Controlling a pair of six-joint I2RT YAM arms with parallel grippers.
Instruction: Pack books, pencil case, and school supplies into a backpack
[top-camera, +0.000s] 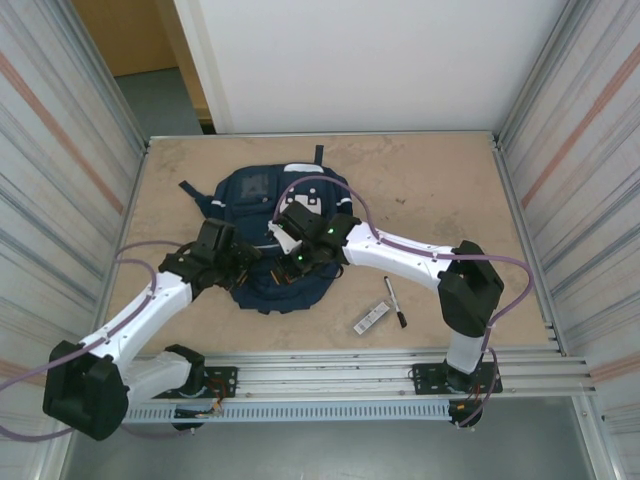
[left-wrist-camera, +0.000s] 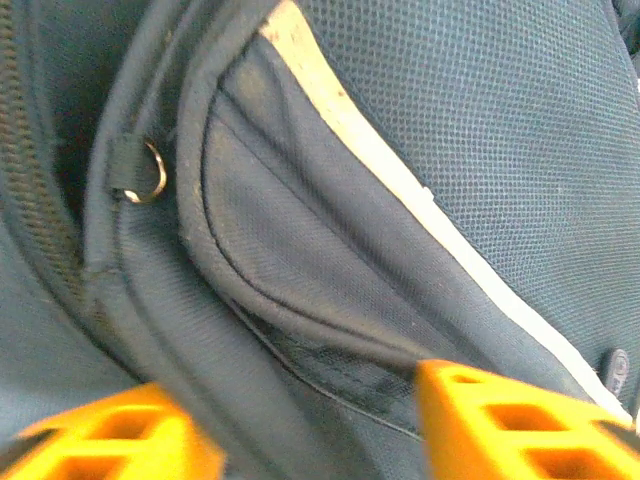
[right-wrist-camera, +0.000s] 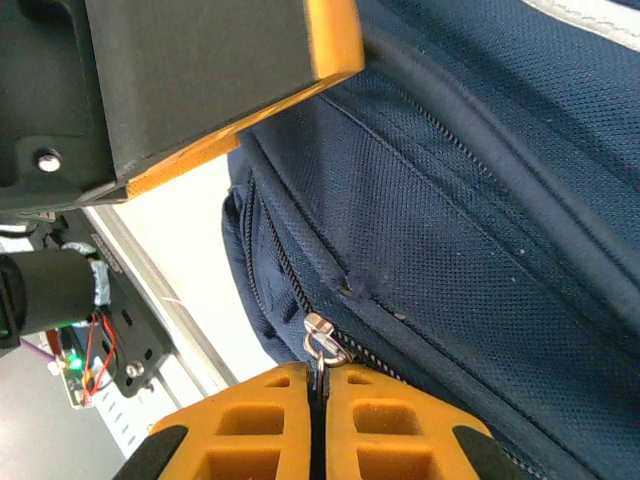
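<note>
Navy backpack (top-camera: 250, 195) lies mid-table. The right gripper (right-wrist-camera: 318, 400) is clamped on its zipper pull (right-wrist-camera: 319, 338). The left gripper (left-wrist-camera: 310, 425) has its fingers apart at the fabric, grip unclear. Pen (top-camera: 396, 301) and white-and-black bar (top-camera: 370, 319) lie outside beside it, so packing looks unfinished.

Matt navy woven cloth backpack (left-wrist-camera: 500, 150), shiny metal zipper pull (right-wrist-camera: 318, 338), scuffed wooden table (top-camera: 430, 190).

Left gripper (left-wrist-camera: 305, 410) up close: orange fingers (left-wrist-camera: 500, 425) blurred and cut off at the bottom edge. The zipper pull (right-wrist-camera: 320, 338) disappears at its lower end into the right gripper (right-wrist-camera: 318, 420), and from above the right gripper covers the middle of the backpack (top-camera: 250, 185) and the left one its left edge.
</note>
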